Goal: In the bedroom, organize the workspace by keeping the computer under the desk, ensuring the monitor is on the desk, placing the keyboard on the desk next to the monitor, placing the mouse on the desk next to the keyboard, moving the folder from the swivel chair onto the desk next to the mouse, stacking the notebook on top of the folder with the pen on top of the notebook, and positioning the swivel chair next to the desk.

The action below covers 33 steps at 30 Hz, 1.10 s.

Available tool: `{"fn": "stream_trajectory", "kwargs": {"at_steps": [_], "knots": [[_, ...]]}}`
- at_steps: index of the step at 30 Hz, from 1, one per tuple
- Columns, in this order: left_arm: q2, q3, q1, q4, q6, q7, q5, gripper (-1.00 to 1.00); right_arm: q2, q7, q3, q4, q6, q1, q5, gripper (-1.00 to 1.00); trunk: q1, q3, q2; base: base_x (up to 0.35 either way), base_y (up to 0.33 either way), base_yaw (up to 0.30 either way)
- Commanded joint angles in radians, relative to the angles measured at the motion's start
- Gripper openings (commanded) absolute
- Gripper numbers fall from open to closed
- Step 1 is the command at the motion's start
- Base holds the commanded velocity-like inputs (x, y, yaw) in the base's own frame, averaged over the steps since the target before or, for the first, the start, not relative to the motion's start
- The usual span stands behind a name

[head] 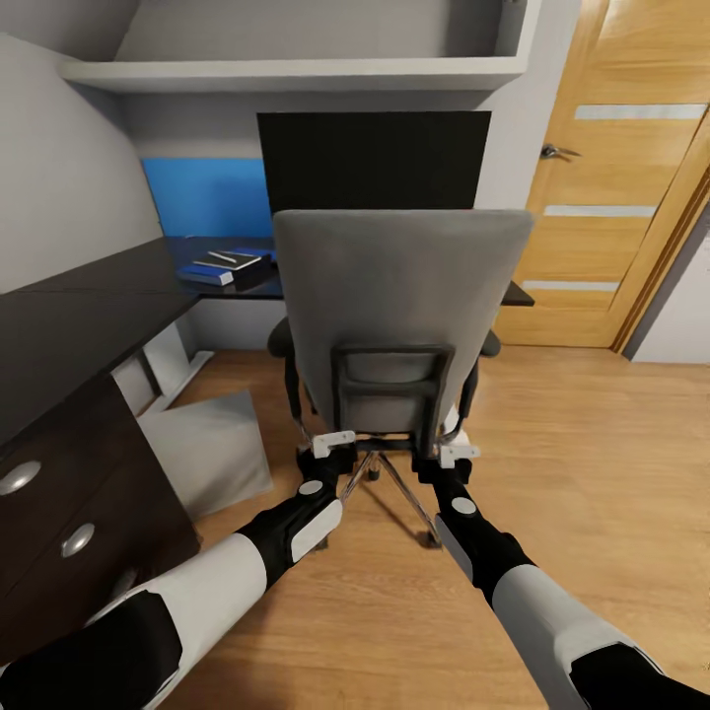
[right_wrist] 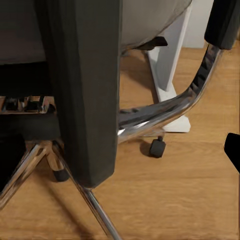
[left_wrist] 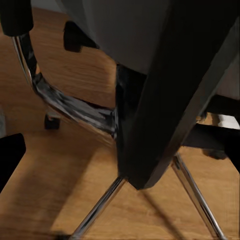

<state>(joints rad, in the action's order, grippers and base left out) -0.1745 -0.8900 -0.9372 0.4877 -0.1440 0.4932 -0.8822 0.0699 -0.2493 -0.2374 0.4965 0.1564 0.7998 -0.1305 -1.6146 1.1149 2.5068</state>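
At the left stands the long black L-shaped desk (head: 69,325) with round silver drawer knobs, the light-grey box-shaped computer (head: 212,449) on the floor beside it. On the desk's far end lies a bright blue folder (head: 219,273) near the large black-screened monitor (head: 375,158). The left gripper (head: 333,444) and right gripper (head: 456,454) reach the grey upholstered swivel chair (head: 394,286) at its back frame; whether they clamp it I cannot tell.

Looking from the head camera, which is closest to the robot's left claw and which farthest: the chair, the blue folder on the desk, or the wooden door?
From the left claw:
1. Chair, right at the claw.
2. Blue folder, on the desk ahead, left of the chair.
3. Wooden door, far back on the right.
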Motion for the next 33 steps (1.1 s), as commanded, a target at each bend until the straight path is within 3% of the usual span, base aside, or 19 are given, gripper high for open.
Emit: {"fn": "stream_trajectory", "kwargs": {"at_steps": [1, 20, 33], "knots": [[0.000, -0.009, -0.002, -0.001, -0.008, 0.005, -0.011, 1.00, -0.001, -0.007, -0.008, -0.001, 0.005, 0.001, -0.011, 1.00, 0.001, 0.001, 0.000, -0.265, -0.001, 0.000], [0.000, -0.007, -0.002, 0.000, -0.008, 0.005, -0.011, 1.00, -0.002, -0.007, -0.008, -0.002, 0.016, 0.001, -0.010, 1.00, 0.001, 0.001, 0.000, -0.323, -0.041, 0.000], [0.000, -0.006, -0.002, 0.000, -0.004, 0.004, -0.012, 1.00, -0.002, -0.007, -0.008, -0.003, 0.023, 0.001, -0.011, 1.00, 0.007, -0.049, -0.003, -0.332, -0.097, 0.000]]}}
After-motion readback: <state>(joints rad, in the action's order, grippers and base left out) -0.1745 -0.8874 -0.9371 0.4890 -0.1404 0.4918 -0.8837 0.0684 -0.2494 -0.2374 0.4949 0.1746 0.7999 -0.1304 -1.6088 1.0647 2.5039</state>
